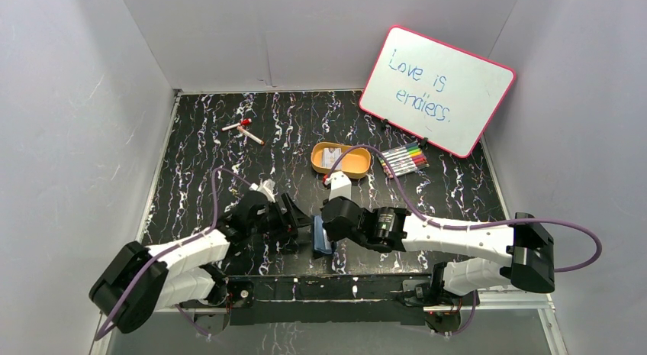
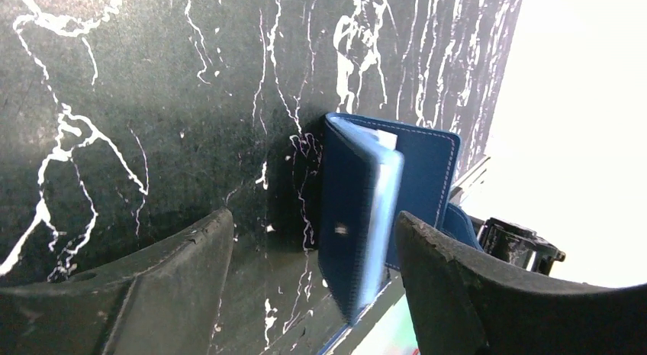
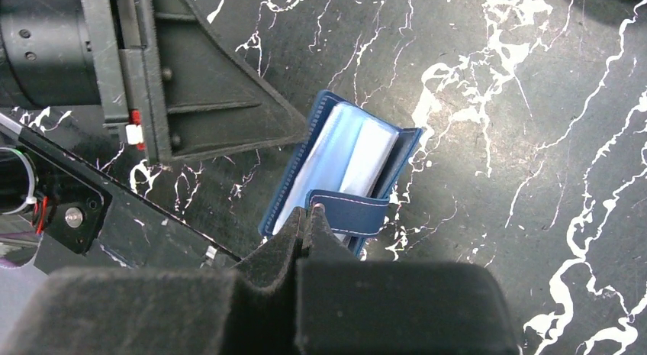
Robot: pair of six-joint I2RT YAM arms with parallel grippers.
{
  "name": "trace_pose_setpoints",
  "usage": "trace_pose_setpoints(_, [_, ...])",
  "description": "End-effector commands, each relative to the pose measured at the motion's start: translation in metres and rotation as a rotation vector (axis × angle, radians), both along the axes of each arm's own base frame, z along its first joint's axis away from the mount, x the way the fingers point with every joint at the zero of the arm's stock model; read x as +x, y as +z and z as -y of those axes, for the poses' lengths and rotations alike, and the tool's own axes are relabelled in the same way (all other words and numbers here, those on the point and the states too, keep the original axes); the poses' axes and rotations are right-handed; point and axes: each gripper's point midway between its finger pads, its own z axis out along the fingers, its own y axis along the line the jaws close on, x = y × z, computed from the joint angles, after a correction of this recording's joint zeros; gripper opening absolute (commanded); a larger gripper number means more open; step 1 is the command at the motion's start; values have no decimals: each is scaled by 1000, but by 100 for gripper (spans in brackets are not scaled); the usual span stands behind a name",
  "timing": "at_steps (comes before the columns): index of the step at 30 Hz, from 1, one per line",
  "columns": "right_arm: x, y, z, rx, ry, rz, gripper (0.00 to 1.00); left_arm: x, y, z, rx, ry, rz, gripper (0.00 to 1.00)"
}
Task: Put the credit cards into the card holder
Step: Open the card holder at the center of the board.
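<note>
Okay, the card holder [image 1: 322, 240] sat half-open on the marbled tabletop [image 1: 229, 172] near its front edge. The right end effector [image 3: 307, 217] was clenched on its stitched navy tab [image 3: 347, 211]; the left end effector [image 2: 313, 221] hung released, jaws wide, just beside it. Steady light pull looked best: soft covers [image 2: 343, 217], slick clear sleeves [image 3: 343, 160] could flop shut.

Holding left fingers [image 2: 175, 279] wide apart at 7 o'clock; pinching right fingers [image 3: 275, 256] shut on the card holder [image 3: 347, 160] at 6 o'clock.

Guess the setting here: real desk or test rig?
Likely a lab test cell: plain white walls box in a black marbled table, with a hand-lettered whiteboard propped at the back.
</note>
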Motion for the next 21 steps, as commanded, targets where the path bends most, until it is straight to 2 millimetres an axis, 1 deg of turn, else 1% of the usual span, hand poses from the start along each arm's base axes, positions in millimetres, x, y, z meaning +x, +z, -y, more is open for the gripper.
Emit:
trace_pose_setpoints(1, [3, 16, -7, 62, 8, 28, 0, -1, 14, -3, -56, 26, 56, 75])
trace_pose_setpoints(3, [3, 15, -7, 62, 7, 29, 0, -2, 16, 0, -72, 16, 65, 75])
trace_pose_setpoints(5, [2, 15, -7, 66, 7, 28, 0, -3, 14, 3, -75, -1, 52, 75])
trace_pose_setpoints(10, [2, 15, -5, 72, 3, 26, 0, -6, -1, 4, -50, -15, 3, 74])
trace_pose_setpoints(13, [3, 15, 0, 76, -16, 30, 0, -8, -12, 1, -16, -15, -28, 73])
trace_pose_setpoints(15, [5, 11, 9, 58, -52, 30, 0, -10, -20, 0, 10, -21, -54, 70])
trace_pose_setpoints(21, [9, -11, 48, -39, -211, 5, 0, -15, -38, 0, 43, -44, -95, 61])
